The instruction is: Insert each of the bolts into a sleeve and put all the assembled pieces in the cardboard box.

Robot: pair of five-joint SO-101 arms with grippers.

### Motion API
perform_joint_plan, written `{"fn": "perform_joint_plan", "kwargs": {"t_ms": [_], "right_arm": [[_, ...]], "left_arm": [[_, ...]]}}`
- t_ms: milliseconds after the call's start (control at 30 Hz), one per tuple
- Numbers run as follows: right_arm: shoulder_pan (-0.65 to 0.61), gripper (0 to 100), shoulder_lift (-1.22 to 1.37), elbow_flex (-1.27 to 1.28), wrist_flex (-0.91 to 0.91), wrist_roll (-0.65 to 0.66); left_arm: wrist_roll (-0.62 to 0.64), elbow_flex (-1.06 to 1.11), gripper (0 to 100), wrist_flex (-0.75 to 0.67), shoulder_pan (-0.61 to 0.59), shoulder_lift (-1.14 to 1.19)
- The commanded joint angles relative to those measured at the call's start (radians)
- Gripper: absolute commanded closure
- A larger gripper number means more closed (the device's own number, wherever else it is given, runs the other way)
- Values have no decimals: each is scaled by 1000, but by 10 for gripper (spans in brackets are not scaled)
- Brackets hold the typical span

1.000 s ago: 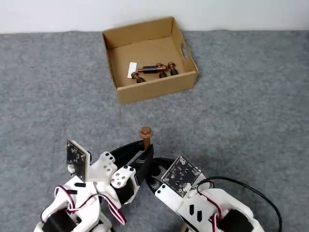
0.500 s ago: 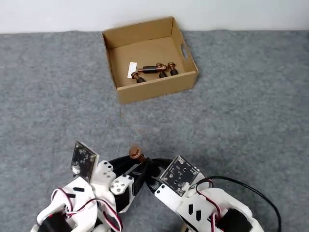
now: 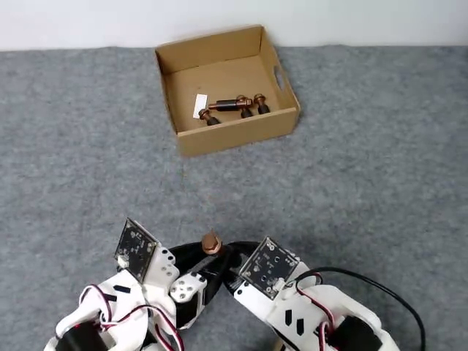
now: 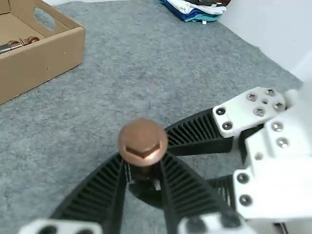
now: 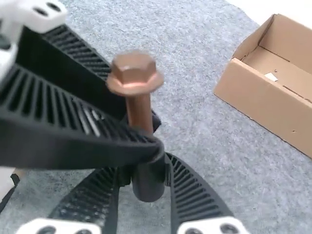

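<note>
Right wrist view has the bolt [image 5: 134,78] standing upright, head up, its shank loose between the opening fingers of the left end effector [image 4: 142,170] directly above the dark sleeve [image 5: 148,184], and the right end effector [image 5: 145,168] is clamped around that sleeve! High view puts the pair between both arms at the near edge of the grey surface [image 3: 365,183], well apart from the box [image 3: 238,131] at the far side, where assembled pieces [image 3: 232,105] lie inside.

One box [image 3: 238,132], one bolt [image 3: 211,242], one sleeve [image 5: 147,183]
</note>
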Motion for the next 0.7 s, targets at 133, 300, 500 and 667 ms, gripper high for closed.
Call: {"fn": "perform_joint_plan", "kwargs": {"t_ms": [133, 300, 500, 667], "right_arm": [[-1, 991, -8, -41, -27, 31], [-1, 991, -8, -41, -27, 31], [18, 991, -8, -40, -22, 31], [102, 991, -8, -38, -19, 26]], "left_arm": [[-15, -1, 805, 23, 20, 3], [-29, -10, 805, 26, -31, 3], [-57, -128, 805, 78, -89, 3], [-55, -220, 805, 98, -176, 3]]}}
